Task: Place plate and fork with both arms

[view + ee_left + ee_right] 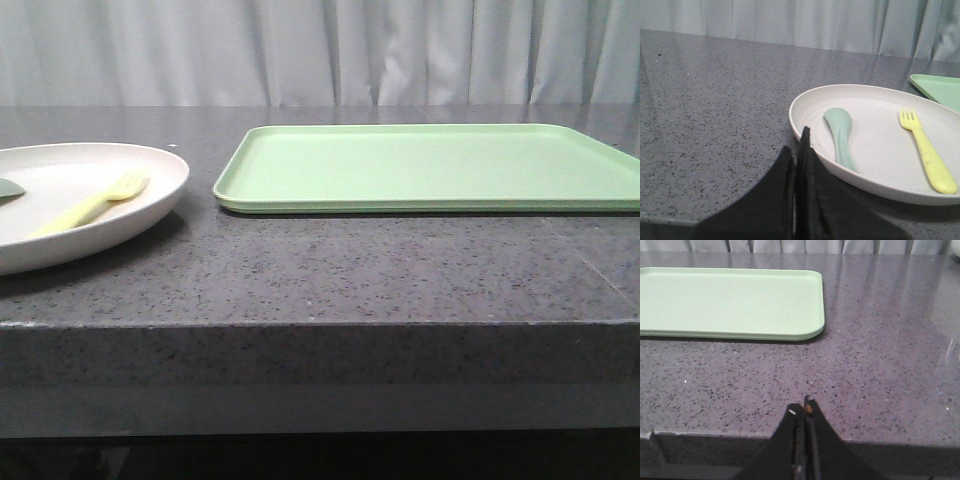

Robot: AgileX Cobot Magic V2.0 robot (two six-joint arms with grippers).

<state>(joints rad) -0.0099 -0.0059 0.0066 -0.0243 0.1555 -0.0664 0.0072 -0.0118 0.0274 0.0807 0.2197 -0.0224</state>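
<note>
The off-white round plate point(150, 205) point(875, 100) rests at the table's left, partly cut off by the front view's edge. On it lies the pale-yellow fork point(95, 205) point(927, 152), and beside the fork a teal-green utensil point(8, 188) point(840, 132). My left gripper point(796, 142) is shut and empty, its tips just in front of the plate's near rim. My right gripper point(804, 410) is shut too, holding nothing, over the table's front edge near the green tray's corner. Neither gripper shows in the front view.
A rectangular light-green tray point(430, 165) point(730, 302) lies on the dark speckled table point(330, 270) at the centre and right, just right of the plate. A pale curtain hangs behind the table.
</note>
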